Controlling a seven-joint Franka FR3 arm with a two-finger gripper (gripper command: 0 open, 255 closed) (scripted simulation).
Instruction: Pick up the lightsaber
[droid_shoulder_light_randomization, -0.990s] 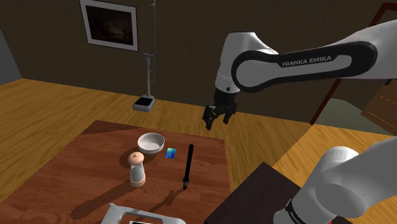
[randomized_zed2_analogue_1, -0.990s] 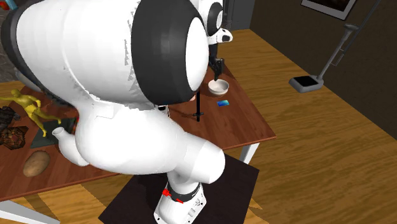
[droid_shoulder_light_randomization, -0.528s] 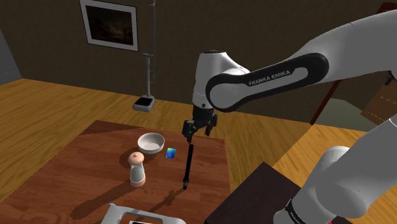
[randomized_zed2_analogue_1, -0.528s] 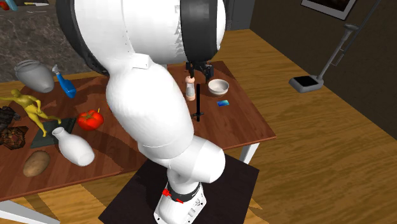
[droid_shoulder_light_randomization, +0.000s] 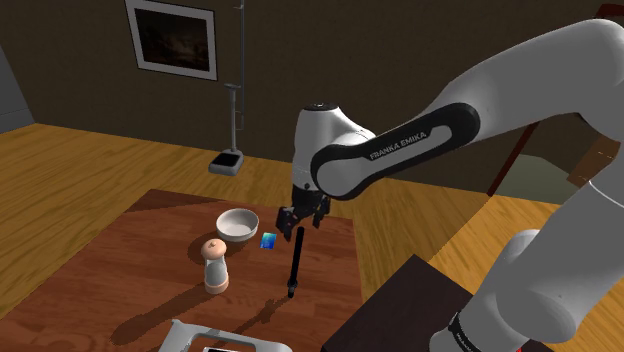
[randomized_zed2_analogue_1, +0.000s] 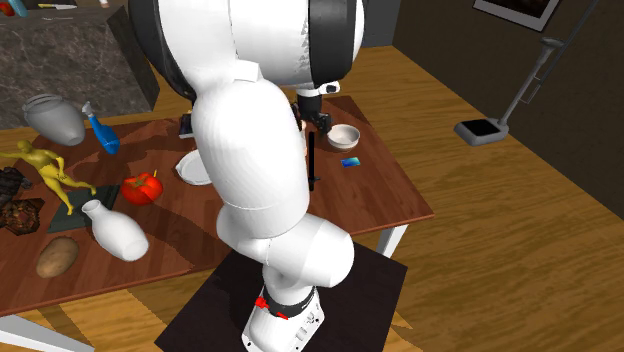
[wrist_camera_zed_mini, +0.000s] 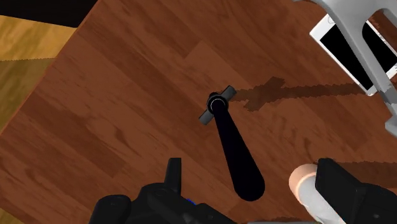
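**Open gripper above the upright lightsaber**

On the wooden table (droid_shoulder_light_randomization: 120, 250), from the shoulder view's left, stand a pale shaker (droid_shoulder_light_randomization: 214, 265), a white bowl (droid_shoulder_light_randomization: 237, 224) and a small blue card (droid_shoulder_light_randomization: 268, 240). Next comes the black lightsaber (droid_shoulder_light_randomization: 294, 262), standing on end. The gripper (droid_shoulder_light_randomization: 301, 220) hangs just above it, jaws released and gripping nothing.

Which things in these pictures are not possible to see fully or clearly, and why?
- Shoulder view: the phone stand is cut off by the bottom edge.
- Shoulder view: the framed picture is too dim to tell what it shows.
- Second exterior view: the arm hides the middle of the table.
- Wrist view: the phone is partly behind its white stand and cut by the edge.
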